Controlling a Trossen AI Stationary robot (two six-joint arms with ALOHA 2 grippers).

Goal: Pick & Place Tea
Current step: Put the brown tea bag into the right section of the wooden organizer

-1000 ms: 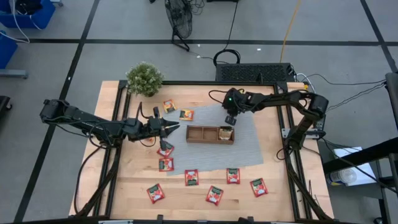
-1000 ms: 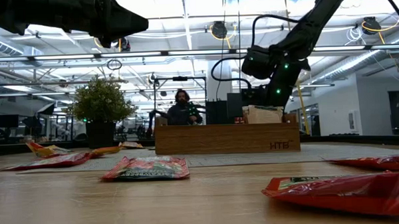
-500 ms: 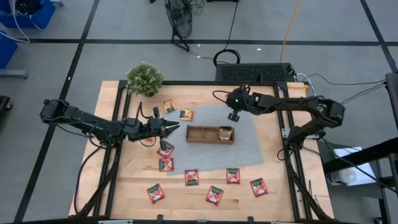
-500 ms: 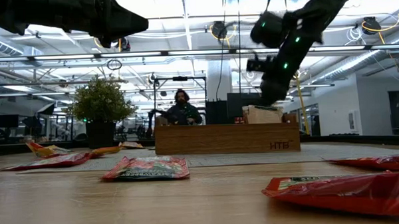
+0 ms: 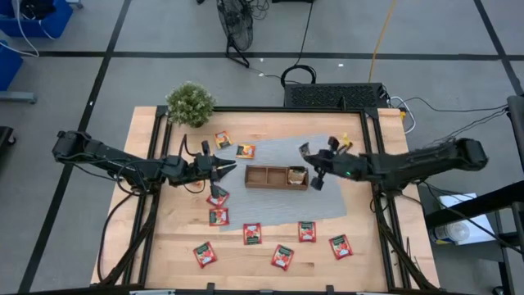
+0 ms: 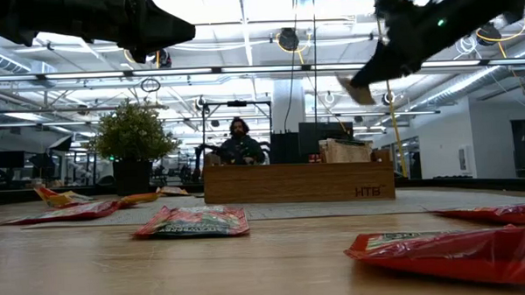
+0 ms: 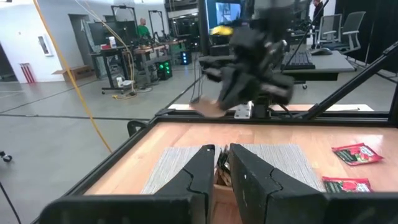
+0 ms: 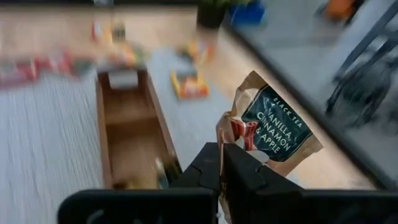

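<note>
My right gripper (image 8: 221, 163), clamped on a brown tea sachet (image 8: 268, 130), hangs just past the wooden tray's (image 5: 277, 177) right end, so the tray lies toward my left arm.

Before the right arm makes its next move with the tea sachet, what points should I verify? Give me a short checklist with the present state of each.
1. right gripper shut on the grey-brown sachet: ok.
2. Sachet pinched only at its edge, hanging tilted; grip firm: cannot tell.
3. wooden tray reachable, beside the right gripper: ok.
4. Tray's middle compartment free: ok.
5. left gripper away from the tray's right end: ok.
6. Left gripper holding something: cannot tell.
</note>
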